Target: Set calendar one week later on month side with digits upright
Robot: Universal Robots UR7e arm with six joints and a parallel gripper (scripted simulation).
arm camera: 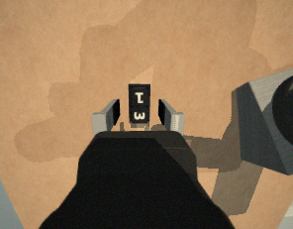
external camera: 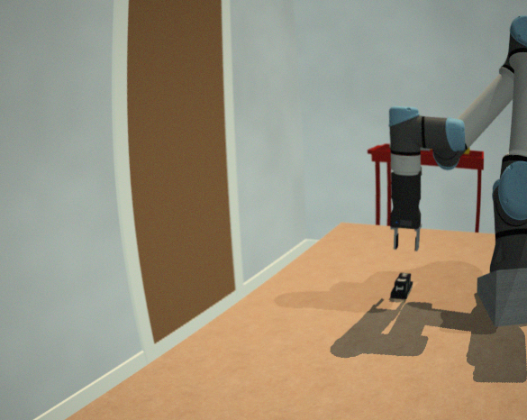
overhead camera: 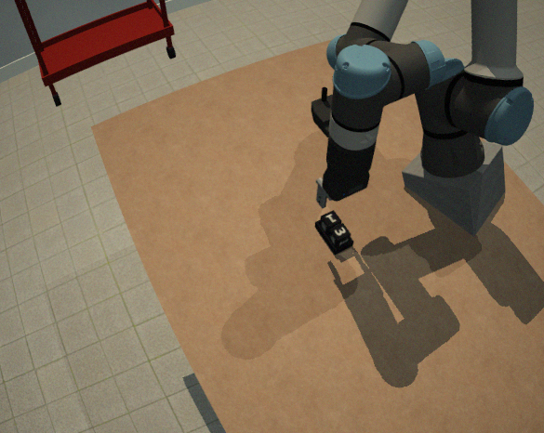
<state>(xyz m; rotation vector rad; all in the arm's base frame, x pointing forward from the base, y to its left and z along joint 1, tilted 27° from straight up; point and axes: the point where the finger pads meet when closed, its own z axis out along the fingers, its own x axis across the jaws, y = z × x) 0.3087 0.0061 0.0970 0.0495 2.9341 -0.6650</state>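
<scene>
While the two black cubes (overhead camera: 334, 225) (arm camera: 139, 105) sit side by side, the fingers (overhead camera: 341, 204) (external camera: 406, 248) hang open above them.

Top, exterior: far, sharing table (overhead camera: 206, 186) (external camera: 236, 360); wrist: nearer, downward.

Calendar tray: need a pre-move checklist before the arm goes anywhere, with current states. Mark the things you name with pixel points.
1. Gripper (overhead camera: 339, 203) (external camera: 406, 250) (arm camera: 139, 107) open, nothing between its fingers: ok.
2. Gripper raised off the calendar (overhead camera: 333, 232) (external camera: 401, 286) (arm camera: 139, 104): ok, a gap shows in the exterior view.
3. Both cubes side by side in the tray: ok, the 1 (overhead camera: 329, 218) (arm camera: 139, 97) is next to the 3 (overhead camera: 339, 230) (arm camera: 139, 115).
4. Tray flat on the table (overhead camera: 179, 186) (external camera: 254, 369) (arm camera: 24, 63): ok, no tilt visible.
5. Month's name readable on the front: cannot tell, too small.
</scene>
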